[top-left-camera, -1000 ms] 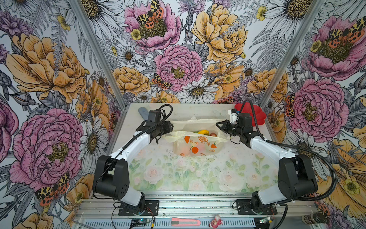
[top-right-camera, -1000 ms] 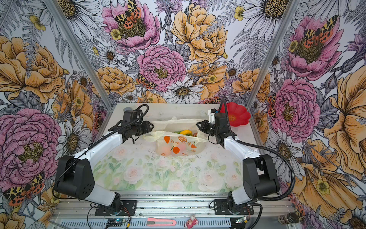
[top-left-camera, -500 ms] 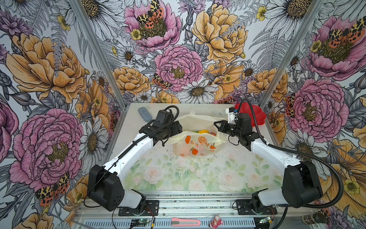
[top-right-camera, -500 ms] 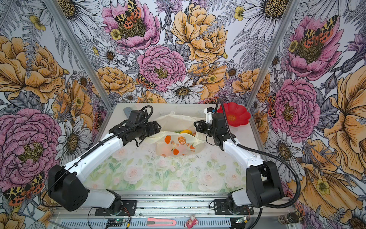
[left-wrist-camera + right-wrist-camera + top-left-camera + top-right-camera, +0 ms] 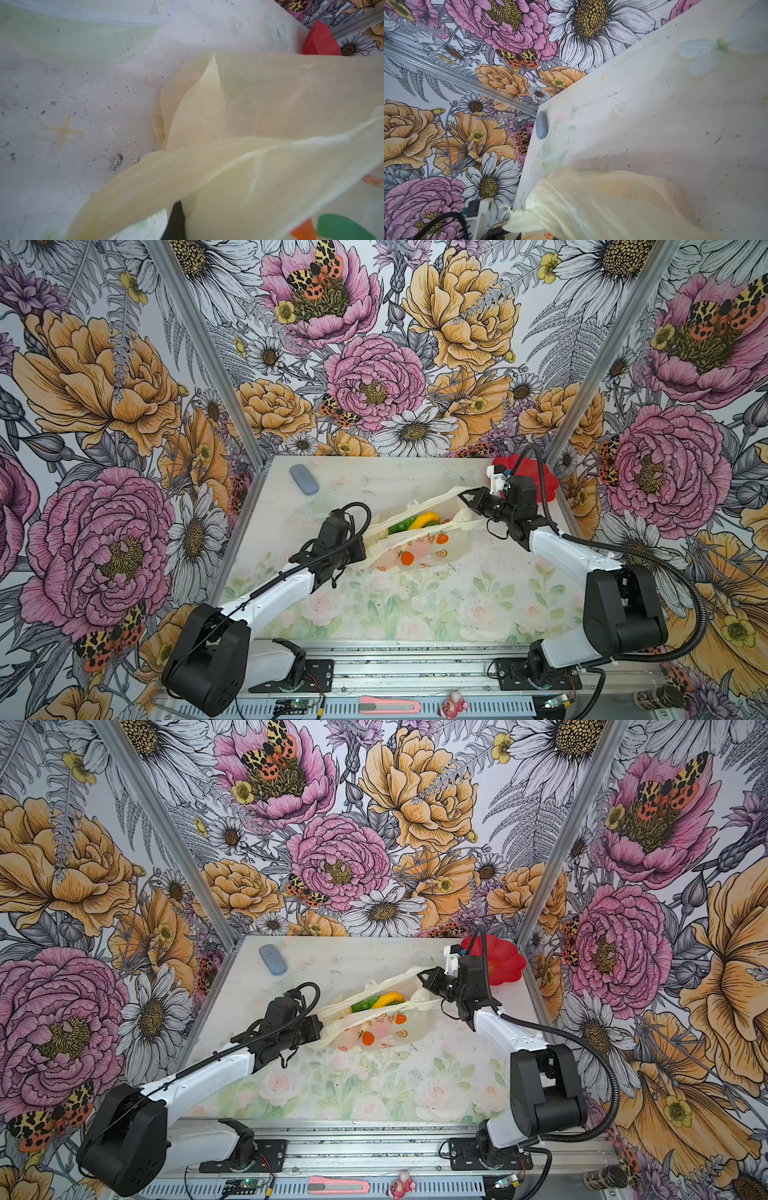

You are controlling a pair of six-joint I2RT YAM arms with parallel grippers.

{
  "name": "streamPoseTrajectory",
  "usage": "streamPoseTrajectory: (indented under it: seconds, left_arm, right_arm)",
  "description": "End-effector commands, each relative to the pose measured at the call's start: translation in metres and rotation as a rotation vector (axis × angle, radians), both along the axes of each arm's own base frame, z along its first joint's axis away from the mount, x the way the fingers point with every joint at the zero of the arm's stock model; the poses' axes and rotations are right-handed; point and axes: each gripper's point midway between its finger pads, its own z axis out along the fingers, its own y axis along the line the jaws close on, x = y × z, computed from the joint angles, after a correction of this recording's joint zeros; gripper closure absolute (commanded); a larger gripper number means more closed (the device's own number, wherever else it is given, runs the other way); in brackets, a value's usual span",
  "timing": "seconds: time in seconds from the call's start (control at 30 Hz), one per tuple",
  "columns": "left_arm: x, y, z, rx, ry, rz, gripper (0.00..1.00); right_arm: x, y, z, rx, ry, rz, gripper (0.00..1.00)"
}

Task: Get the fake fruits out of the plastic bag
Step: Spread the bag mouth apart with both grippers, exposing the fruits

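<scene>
Both clamped on plastic bag (image 5: 419, 551), left hand (image 5: 363, 546), right hand (image 5: 464, 500), fake fruits (image 5: 424, 519) inside between them

The near half of the table (image 5: 395, 614) lies bare, open passage between the two arms. Across the middle the plastic bag (image 5: 419, 549) stretches taut, pinched by the left hand (image 5: 365, 549) and the right hand (image 5: 464, 498); its mouth gapes upward over the fake fruits (image 5: 423, 519). The far corners hold a red plate (image 5: 545, 485) and a blue-grey oval (image 5: 304, 479).
</scene>
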Motion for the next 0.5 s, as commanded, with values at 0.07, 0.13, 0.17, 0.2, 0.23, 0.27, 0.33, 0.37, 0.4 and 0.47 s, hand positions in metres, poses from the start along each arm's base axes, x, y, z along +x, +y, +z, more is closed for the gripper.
streamPoseTrajectory:
  seconds: [0.07,0.13,0.17,0.2,0.23,0.27,0.33,0.37,0.4,0.47]
  left_arm:
    - [0.022,-0.002,0.04,-0.051,-0.265,-0.028,1.0]
    - [0.025,-0.012,0.047,-0.052,-0.265,-0.077,1.0]
    - [0.026,-0.018,0.05,-0.044,-0.26,-0.1,1.0]
    - [0.028,-0.025,0.053,-0.039,-0.26,-0.123,1.0]
    - [0.029,-0.03,0.056,-0.034,-0.261,-0.138,1.0]
    - [0.03,-0.034,0.059,-0.031,-0.264,-0.15,1.0]
    - [0.03,-0.04,0.064,-0.043,-0.271,-0.161,1.0]
    - [0.031,-0.042,0.066,-0.055,-0.274,-0.163,1.0]
    - [0.031,-0.044,0.067,-0.06,-0.276,-0.165,1.0]
    - [0.03,-0.049,0.07,-0.054,-0.279,-0.18,1.0]
  right_arm:
    - [0.028,-0.015,0.023,0.096,-0.056,-0.051,1.0]
    - [0.026,-0.01,0.028,0.085,-0.065,-0.032,1.0]
    - [0.024,-0.006,0.031,0.067,-0.074,-0.016,1.0]
    - [0.02,-0.001,0.035,0.045,-0.081,0.001,1.0]
    - [0.016,0.002,0.037,0.023,-0.09,0.013,0.93]
    - [0.011,0.005,0.037,-0.005,-0.09,0.019,0.83]
    - [0.002,0.006,0.039,-0.063,-0.092,0.015,0.64]
    - [-0.003,0.005,0.038,-0.097,-0.088,0.009,0.55]
    - [-0.007,0.002,0.037,-0.139,-0.081,-0.004,0.47]
    - [-0.014,-0.005,0.034,-0.21,-0.075,-0.032,0.36]
